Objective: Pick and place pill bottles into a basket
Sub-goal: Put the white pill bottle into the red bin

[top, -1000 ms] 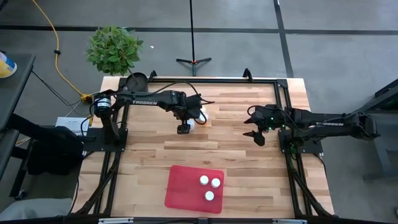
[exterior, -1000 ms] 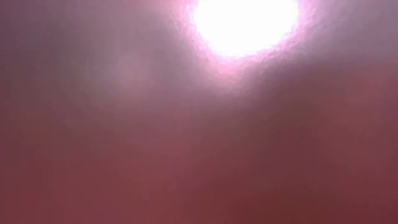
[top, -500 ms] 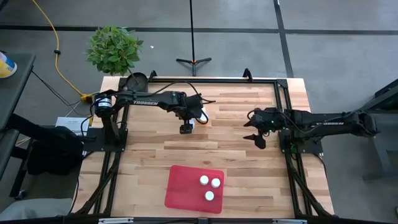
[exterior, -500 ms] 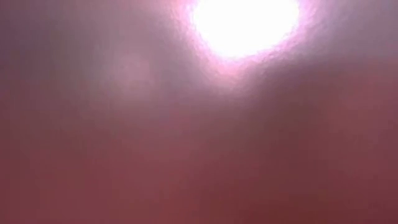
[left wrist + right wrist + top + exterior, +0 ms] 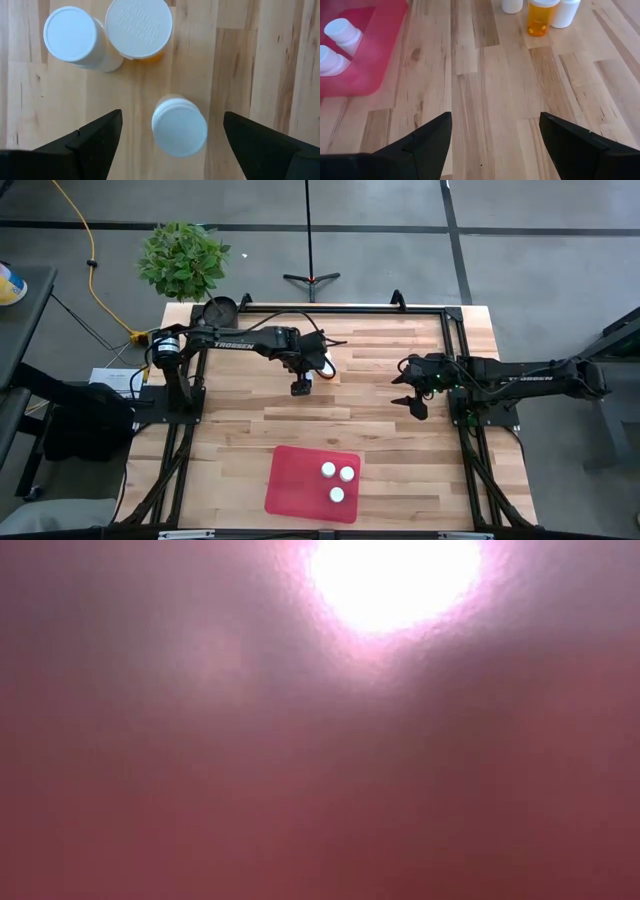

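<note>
Overhead, the left gripper hangs over the far-middle of the counter, hiding most of what sits beneath it. Its wrist cam fills that in — three pill bottles stand upright on the wood, one white cap between the spread fingers w/o touching either, two more close together just beyond. The right gripper waits near the right side, fingers apart, holding nothing; its wrist view shows the same three bottles far off plus a corner of the basket with two capped bottles inside. The high view shows three caps in the red basket, at the near edge of the counter, well apart from both arms. The low view gives only a reddish blur w/ a bright glare, so nothing usable.

Vs. a second ago: the left gripper has shifted slightly to the right, the right arm has pulled in a little, the basket contents are unchanged.

Off the counter's far-left corner: a leafy plant and a small dark round pot — neither blocks the bottles.
</note>
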You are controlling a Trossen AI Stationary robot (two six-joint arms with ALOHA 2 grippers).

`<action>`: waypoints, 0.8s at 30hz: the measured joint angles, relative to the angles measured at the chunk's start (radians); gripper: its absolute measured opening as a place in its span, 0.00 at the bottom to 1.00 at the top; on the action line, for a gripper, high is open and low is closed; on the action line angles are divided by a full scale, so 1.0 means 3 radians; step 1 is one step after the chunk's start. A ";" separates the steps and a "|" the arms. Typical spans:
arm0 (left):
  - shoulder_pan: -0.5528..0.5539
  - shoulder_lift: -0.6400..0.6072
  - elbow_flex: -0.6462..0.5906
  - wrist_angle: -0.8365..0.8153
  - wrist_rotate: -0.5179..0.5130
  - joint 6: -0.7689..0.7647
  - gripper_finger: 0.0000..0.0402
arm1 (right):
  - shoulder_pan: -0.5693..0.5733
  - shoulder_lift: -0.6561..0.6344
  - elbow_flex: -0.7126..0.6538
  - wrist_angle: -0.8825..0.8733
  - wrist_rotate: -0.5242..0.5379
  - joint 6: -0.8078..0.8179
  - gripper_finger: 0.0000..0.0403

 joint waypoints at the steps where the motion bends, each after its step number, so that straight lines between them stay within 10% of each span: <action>1: 0.0000 0.0000 0.0000 0.0000 0.0001 -0.0002 0.95 | 0.0000 0.0000 0.0000 0.0000 -0.0007 0.0000 0.72; 24: 0.0000 0.0173 0.0000 0.0013 0.0054 -0.0038 0.95 | 0.0001 -0.0092 0.0000 0.0005 -0.0050 -0.0011 0.72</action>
